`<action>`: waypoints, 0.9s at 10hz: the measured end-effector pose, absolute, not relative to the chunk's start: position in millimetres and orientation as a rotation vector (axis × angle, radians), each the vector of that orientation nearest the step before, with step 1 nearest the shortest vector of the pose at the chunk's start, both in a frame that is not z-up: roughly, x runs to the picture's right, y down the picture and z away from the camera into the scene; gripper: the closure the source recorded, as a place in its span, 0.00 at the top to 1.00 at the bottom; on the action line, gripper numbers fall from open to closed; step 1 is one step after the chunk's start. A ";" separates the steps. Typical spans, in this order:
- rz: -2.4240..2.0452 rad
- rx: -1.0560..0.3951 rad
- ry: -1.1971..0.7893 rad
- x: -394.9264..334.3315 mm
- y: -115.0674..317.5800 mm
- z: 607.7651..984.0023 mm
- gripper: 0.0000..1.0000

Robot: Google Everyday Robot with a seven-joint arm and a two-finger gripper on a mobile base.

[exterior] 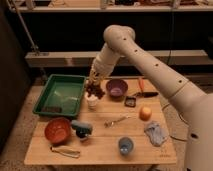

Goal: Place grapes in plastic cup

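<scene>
My gripper (94, 85) hangs from the white arm above the middle of the wooden table and is shut on the bunch of dark purple-red grapes (95, 91). The grapes dangle just above the taller white cup (92, 102). The small light-blue plastic cup (125, 145) stands near the table's front edge, well in front and to the right of the gripper.
A green tray (60, 94) sits at the back left. An orange bowl (57, 130), a purple bowl (116, 88), an orange fruit (145, 113), a grey cloth (154, 133), a fork (115, 120), tongs (65, 151) and a small teal and grey object (81, 128) lie around the table.
</scene>
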State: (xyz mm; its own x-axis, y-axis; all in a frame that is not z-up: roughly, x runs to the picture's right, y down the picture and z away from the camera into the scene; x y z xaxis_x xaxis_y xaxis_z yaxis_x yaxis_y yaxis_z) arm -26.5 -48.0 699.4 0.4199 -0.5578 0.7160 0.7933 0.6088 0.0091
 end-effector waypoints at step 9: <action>-0.648 -0.436 -0.540 127.8 -37.2 685.1 0.00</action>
State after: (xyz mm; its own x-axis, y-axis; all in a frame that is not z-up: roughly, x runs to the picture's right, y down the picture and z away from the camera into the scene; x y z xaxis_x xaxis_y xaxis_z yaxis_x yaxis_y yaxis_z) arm 127.8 -37.2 685.1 0.6699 -0.4457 0.5938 0.6643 0.7170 -0.2113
